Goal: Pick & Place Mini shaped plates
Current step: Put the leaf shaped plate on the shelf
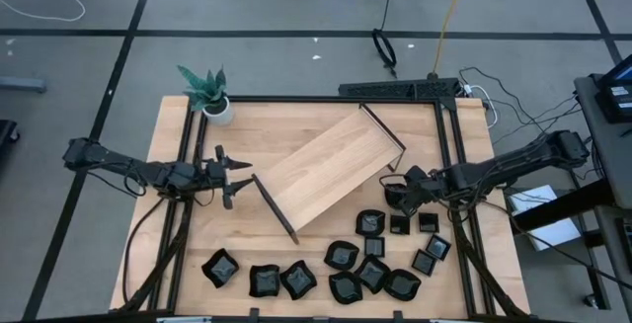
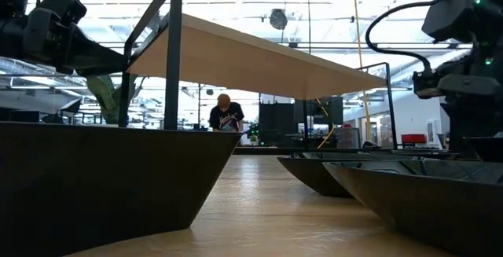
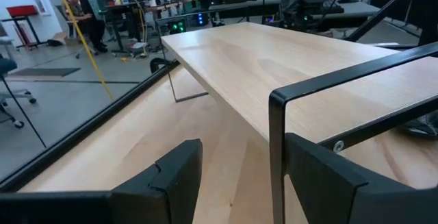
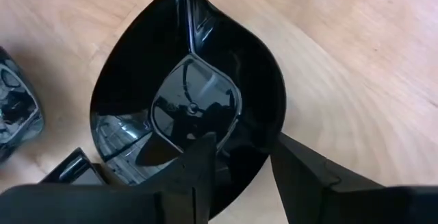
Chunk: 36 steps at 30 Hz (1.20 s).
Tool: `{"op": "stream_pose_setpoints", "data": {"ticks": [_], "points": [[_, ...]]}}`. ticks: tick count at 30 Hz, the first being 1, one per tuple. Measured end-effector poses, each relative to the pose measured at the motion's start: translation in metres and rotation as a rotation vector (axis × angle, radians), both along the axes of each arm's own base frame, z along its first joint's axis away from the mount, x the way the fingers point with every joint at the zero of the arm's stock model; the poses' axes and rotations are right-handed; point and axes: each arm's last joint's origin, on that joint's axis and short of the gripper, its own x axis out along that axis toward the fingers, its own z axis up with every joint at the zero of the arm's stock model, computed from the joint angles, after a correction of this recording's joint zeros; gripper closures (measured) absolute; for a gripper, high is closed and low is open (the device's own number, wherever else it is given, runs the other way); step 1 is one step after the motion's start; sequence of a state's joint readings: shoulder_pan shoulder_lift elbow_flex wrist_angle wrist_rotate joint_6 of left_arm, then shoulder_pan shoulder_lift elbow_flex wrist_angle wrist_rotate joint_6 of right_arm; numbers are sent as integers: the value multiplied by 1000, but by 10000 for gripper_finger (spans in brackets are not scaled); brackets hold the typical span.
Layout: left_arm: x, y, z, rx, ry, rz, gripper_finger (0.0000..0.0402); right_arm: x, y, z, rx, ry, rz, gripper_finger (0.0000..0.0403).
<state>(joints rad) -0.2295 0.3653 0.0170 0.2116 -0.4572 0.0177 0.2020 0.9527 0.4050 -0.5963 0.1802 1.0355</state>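
High view, right tool fingers apart around rim of leaf-shaped black mini plate beside wooden tray, left tool fingers apart at tray's end rail, remaining mini plates scattered along bench near edge.

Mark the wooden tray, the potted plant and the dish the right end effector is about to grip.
Wooden tray (image 1: 326, 170), high view, middle of its board.
Potted plant (image 1: 205, 88), high view, its leaves.
Dish to be gripped, right wrist view, its glossy centre.
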Motion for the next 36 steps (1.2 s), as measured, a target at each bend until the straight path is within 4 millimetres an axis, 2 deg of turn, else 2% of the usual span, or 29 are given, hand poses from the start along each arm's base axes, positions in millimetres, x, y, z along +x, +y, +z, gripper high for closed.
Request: {"op": "stream_pose_setpoints", "data": {"ticks": [10, 14, 21, 26, 36], "points": [[0, 0, 0, 2, -2, 0, 192, 0, 0, -1, -2, 0, 3, 284], [0, 0, 0, 2, -2, 0, 192, 0, 0, -1, -2, 0, 2, 314], [0, 0, 0, 2, -1, -1, 192, 0, 0, -1, -1, -8, 4, 392], [0, 0, 0, 3, 0, -1, 192, 4, 1, 2, 0, -46, 34, 394], [0, 0, 0, 3, 1, -2, 192, 15, 4, 45, 2, -227, 146, 402]]}}
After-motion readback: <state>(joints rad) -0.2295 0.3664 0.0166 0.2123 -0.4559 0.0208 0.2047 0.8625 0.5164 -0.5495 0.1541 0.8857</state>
